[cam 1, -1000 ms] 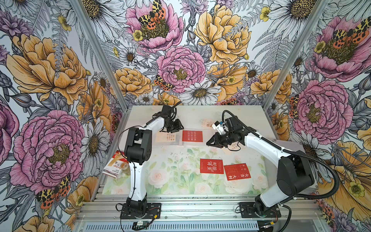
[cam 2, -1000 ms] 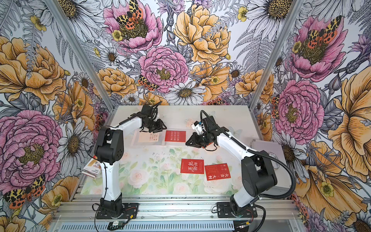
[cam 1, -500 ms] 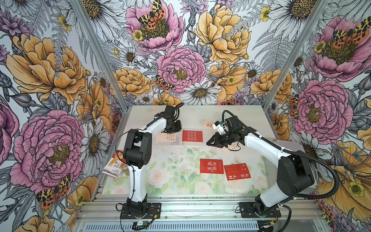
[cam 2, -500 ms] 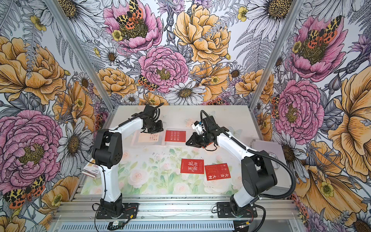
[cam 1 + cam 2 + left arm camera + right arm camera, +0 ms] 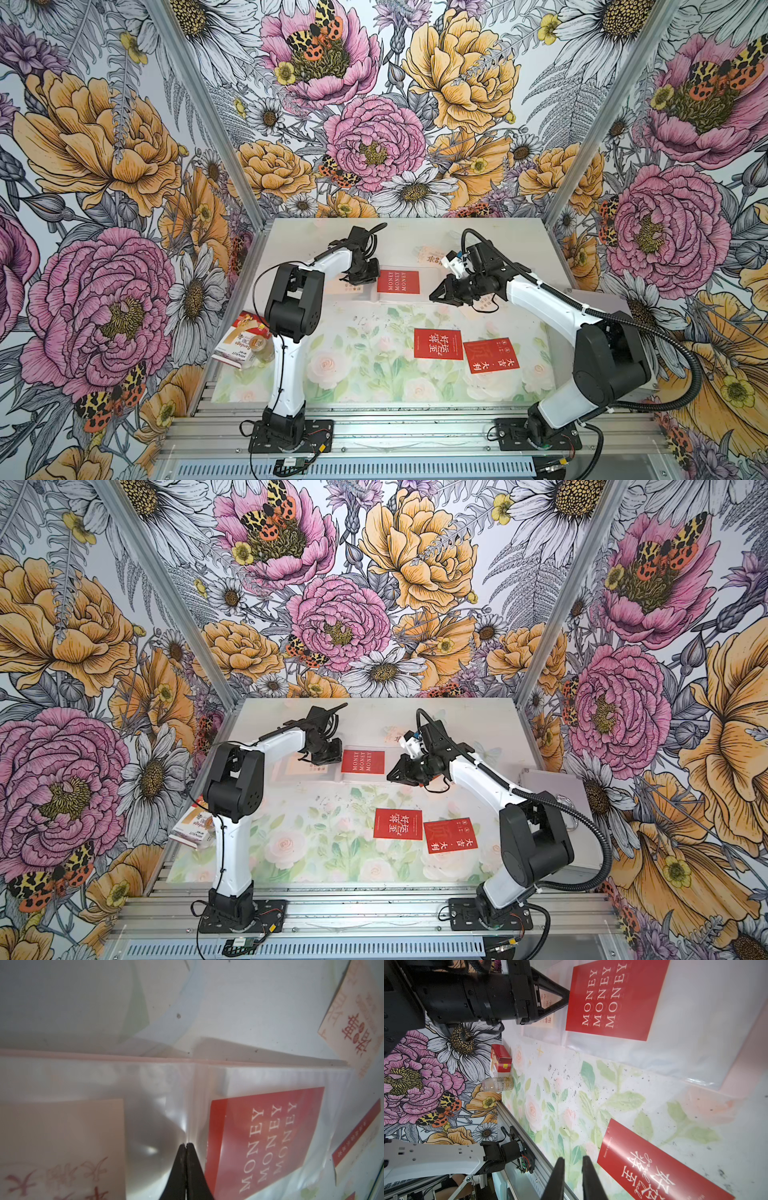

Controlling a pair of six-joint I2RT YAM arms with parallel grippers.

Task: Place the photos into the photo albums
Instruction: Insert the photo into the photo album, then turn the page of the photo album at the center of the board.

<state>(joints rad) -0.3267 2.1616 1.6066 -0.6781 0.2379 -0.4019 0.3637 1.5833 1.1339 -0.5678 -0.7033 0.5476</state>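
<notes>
While the right jaws hang unmoved, slightly apart and empty, just right of the photo album [image 5: 158, 1093], the left jaws, apart a second ago, have come together. Their tips rest on the album's clear sleeve between a cream card [image 5: 62, 1136] and the MONEY card [image 5: 264, 1140], both in its pockets. Two red cards [image 5: 438, 343] lie just beside each other toward the front right, and open surface [image 5: 353, 365] stretches left of them. A bandage box [image 5: 239, 338] and a bottle [image 5: 262, 347] sit at the left edge.
</notes>
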